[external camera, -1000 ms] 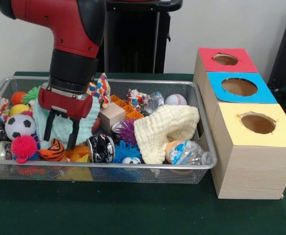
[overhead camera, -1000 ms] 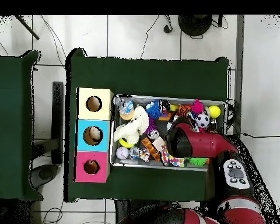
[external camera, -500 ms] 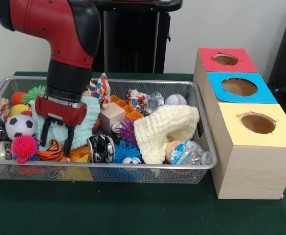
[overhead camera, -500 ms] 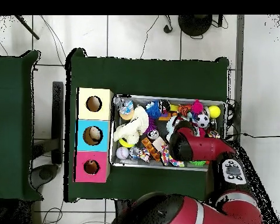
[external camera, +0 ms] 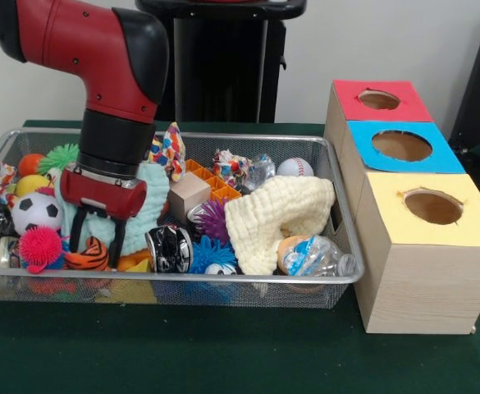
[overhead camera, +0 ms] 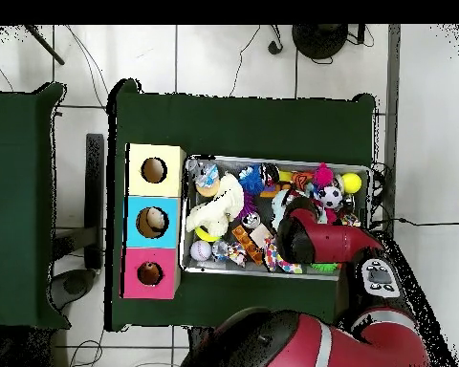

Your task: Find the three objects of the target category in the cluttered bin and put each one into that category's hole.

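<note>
A wire mesh bin [external camera: 223, 281] holds a jumble of toys. In the front view my gripper [external camera: 97, 244] reaches down into the bin's left part, open. Its two black fingers [external camera: 76, 235] stand either side of the top of an orange tiger-striped ball [external camera: 88, 257], in front of a mint cloth [external camera: 147, 205]. A soccer ball [external camera: 33, 210] and a pink spiky ball [external camera: 41, 246] lie just left of it. To the right stand three boxes with holes: red [external camera: 381, 99], blue [external camera: 402, 145] and yellow [external camera: 433, 206]. In the overhead view the arm [overhead camera: 319, 239] hides the gripper.
A black-and-white ball [external camera: 170, 248], a purple spiky ball [external camera: 213, 220], a wooden cube [external camera: 188, 194], a cream cloth [external camera: 276, 215], a baseball [external camera: 294, 167] and a clear bottle [external camera: 317, 256] crowd the bin. The boxes [overhead camera: 154, 222] touch the bin's short side.
The gripper has sunk lower into the bin and shifted slightly left in the front view, down to the tiger-striped ball. The toys have not visibly moved.
</note>
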`<state>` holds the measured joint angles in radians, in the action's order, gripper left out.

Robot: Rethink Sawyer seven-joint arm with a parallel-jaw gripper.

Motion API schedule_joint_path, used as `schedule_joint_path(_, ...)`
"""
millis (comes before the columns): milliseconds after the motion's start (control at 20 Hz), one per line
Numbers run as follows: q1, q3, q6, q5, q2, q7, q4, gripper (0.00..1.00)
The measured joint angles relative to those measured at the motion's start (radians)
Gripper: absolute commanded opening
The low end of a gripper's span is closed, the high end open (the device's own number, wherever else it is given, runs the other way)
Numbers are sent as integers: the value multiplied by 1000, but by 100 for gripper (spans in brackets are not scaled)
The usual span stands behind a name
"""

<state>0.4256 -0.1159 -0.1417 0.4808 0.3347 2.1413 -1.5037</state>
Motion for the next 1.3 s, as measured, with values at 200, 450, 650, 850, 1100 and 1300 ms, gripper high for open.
schedule_joint_path(200,-12,-17,-27,0,-4,0,0,0)
schedule_joint_path(450,-37,-50,-77,-2,-19,0,0,0)
schedule_joint_path(650,-72,-93,-140,-17,-41,0,0,0)
schedule_joint_path(850,-94,-121,-180,-31,-56,0,0,0)
schedule_joint_path(1100,-100,-141,-200,-39,-68,0,0,100)
schedule_joint_path(1300,-100,-143,-202,-39,-68,0,0,100)
